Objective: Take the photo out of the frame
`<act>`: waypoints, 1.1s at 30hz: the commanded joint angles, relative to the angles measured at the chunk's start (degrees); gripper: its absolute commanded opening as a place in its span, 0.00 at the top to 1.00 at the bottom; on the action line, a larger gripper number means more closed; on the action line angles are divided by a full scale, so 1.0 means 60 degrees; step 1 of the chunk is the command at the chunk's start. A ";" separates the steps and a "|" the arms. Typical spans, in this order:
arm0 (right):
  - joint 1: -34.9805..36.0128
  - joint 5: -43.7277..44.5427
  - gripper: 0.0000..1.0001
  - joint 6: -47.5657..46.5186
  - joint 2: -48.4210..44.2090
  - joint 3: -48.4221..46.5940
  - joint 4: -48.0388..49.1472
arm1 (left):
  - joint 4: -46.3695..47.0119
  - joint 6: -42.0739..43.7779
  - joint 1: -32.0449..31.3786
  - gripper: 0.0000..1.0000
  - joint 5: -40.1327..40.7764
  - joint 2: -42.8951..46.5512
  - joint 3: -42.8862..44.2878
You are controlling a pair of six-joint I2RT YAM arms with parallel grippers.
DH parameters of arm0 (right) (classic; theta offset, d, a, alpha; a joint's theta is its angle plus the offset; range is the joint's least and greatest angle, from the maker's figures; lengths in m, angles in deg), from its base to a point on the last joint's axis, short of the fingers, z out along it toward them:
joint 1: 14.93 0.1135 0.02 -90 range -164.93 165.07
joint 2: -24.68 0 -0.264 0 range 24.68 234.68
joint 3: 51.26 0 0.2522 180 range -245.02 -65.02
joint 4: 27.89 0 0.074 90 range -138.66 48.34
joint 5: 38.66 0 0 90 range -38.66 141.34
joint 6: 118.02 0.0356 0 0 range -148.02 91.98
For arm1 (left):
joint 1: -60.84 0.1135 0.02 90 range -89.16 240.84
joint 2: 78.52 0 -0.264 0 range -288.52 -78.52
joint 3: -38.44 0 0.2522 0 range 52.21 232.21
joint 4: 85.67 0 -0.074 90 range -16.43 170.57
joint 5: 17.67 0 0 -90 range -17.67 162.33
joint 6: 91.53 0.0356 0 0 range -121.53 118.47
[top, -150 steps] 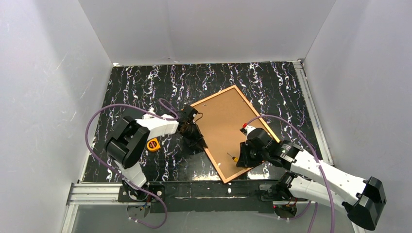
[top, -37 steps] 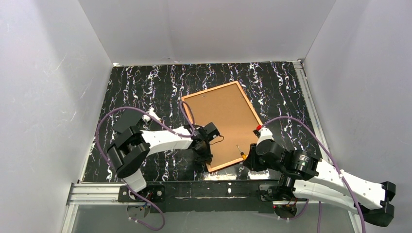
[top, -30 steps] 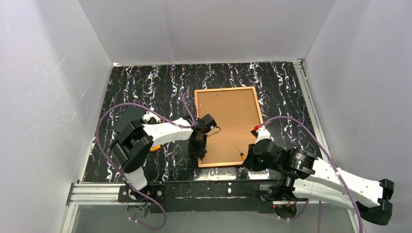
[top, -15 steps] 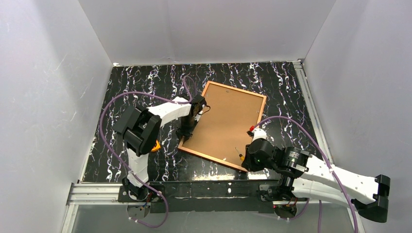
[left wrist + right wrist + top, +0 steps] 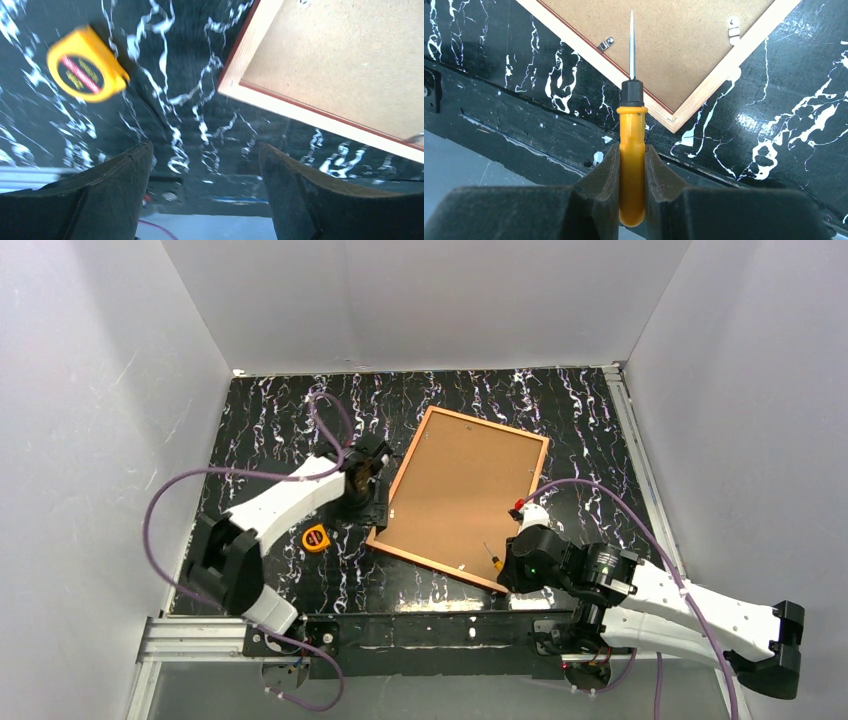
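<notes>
Left gripper [image 5: 205, 152] has released the frame [image 5: 247, 50], backing off (jaws spread); right gripper [image 5: 632, 152] clamps a screwdriver [image 5: 632, 125].

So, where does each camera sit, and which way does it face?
Top: above and behind, looking down on the table; left arm and right arm show.
Left wrist: facing tape measure and frame corner; its open fingers show.
Right wrist: facing the frame's near corner; its fingers, shut on a screwdriver, show.
Shared: frame, in all three.
</notes>
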 commanded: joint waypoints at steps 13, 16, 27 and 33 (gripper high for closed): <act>-0.0044 -0.0064 0.99 -0.0097 0.0283 -0.0178 0.0701 | 0.4698 -1.0458 -0.0542 0.13 -0.2194 0.3414 -0.6152; -0.0039 -0.0073 0.99 -0.0089 0.0319 -0.0181 0.0724 | 0.4910 -1.1116 -0.1430 0.11 -0.0965 0.3274 -0.6299; -0.0028 -0.0060 0.99 -0.0019 0.0221 -0.0095 0.0653 | 0.5128 -1.4413 -0.3673 0.32 0.1835 0.1480 -0.6219; -0.0031 -0.0102 0.99 0.0030 0.0205 -0.0039 0.0670 | 0.4070 -1.5159 -0.3924 0.51 0.2102 0.0647 -0.5821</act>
